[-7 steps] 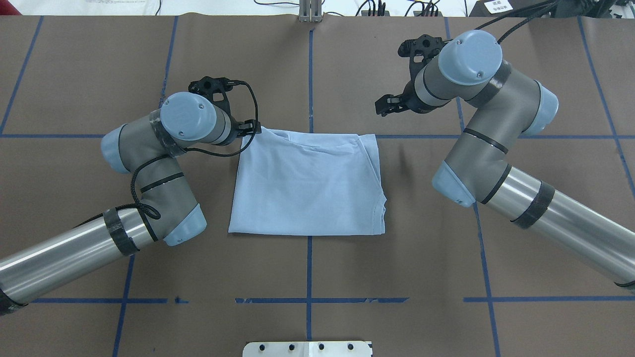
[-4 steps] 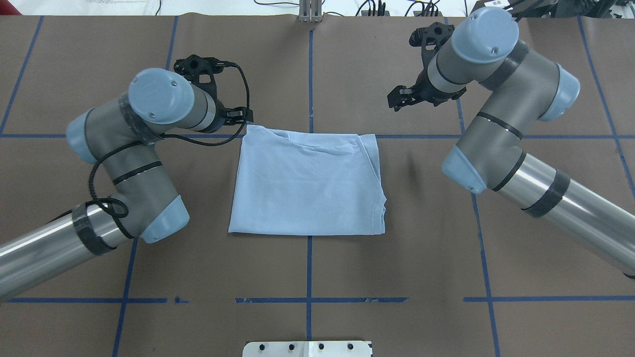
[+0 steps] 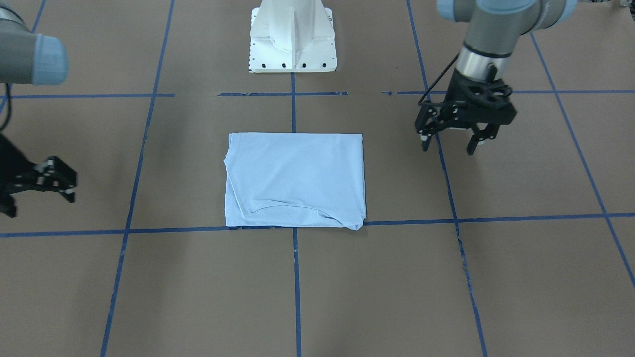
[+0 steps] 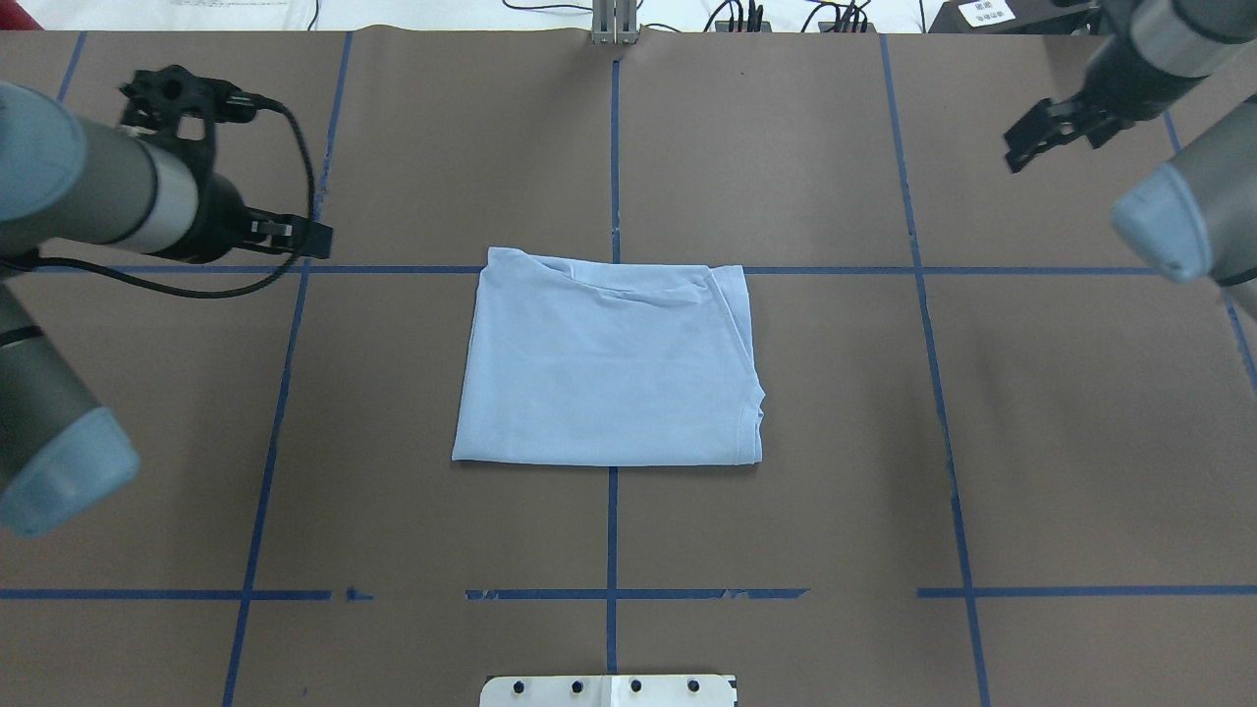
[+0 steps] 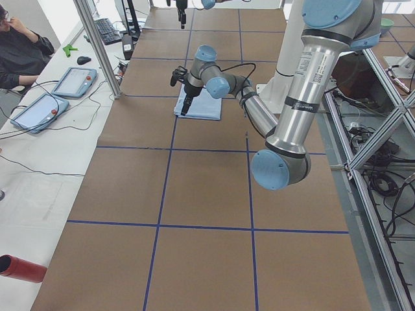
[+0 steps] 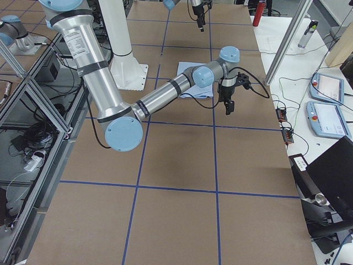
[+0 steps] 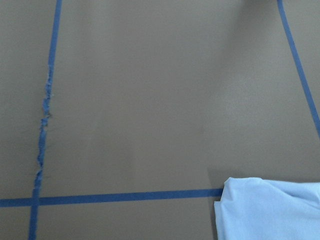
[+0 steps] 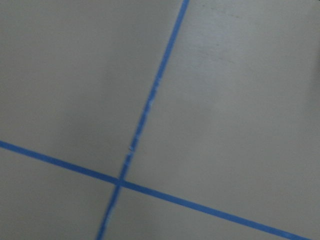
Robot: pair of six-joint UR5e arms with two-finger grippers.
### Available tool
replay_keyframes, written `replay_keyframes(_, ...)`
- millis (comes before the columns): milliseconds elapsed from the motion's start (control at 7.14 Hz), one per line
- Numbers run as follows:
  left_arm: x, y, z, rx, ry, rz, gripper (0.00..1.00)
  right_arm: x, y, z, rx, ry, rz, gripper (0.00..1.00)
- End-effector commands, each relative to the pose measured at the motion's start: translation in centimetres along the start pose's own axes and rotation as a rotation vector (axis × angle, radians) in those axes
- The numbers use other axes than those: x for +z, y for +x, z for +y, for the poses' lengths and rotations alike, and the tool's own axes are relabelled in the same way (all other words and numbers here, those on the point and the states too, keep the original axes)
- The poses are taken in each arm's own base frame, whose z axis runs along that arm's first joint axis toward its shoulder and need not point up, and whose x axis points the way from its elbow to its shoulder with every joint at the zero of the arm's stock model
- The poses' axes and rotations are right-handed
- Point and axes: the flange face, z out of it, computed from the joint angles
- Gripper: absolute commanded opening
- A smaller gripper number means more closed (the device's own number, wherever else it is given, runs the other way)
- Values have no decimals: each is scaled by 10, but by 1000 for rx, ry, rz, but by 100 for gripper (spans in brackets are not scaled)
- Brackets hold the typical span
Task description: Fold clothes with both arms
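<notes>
Your shirt point(image 4: 609, 363) lies folded into a flat rectangle at the middle of the table point(image 4: 835, 471), so the folding looks done or nearly so. The left gripper point(image 3: 447, 148) and right gripper point(image 3: 38, 203) both hang spread wide and empty, well apart from it. At most one more fold remains.

1. A brown paper table cover point(image 4: 609, 128) spreads flat, marked into large squares by blue tape lines point(image 4: 613, 550); one line looks frayed in the left wrist view.
2. A white side bench point(image 5: 39, 168) runs along the table's far edge.
3. Two pale-framed tablet controllers with red buttons point(image 5: 74, 81) lie side by side on that bench, cables trailing from them.
4. A person in a dark top point(image 5: 23, 52) sits at the bench.
5. A red cylinder point(image 5: 23, 268) stands upright on the bench.
6. A silver metal post point(image 5: 97, 45) stands tilted at the table's edge.
</notes>
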Motion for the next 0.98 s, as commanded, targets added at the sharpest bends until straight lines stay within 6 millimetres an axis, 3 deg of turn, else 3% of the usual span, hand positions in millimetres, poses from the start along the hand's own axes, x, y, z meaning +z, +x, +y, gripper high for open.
replay_keyframes(0, -53, -142, 13, 160, -30, -70, 100, -2, 128, 90, -70, -46, -28, 100)
replay_keyframes(140, -79, -213, 14, 200, -24, -116, 100, -2, 174, 134, -71, -62, -17, 100)
replay_keyframes(280, -94, -280, 29, 139, -52, -89, 100, 1, 209, 178, -28, -85, -15, 100)
replay_keyframes(420, -77, -329, 64, 12, -133, -79, 100, 11, 228, 220, 32, -116, -9, 100)
replay_keyframes(560, -34, -377, 88, -66, -233, -103, 100, 11, 240, 240, 73, -124, 2, 100)
replay_keyframes(700, -31, -400, 93, -90, -219, -109, 100, 19, 245, 258, 111, -146, -16, 100)
replay_keyframes(840, -39, -415, 106, -114, -210, -98, 100, 12, 256, 281, 144, -136, -6, 100)
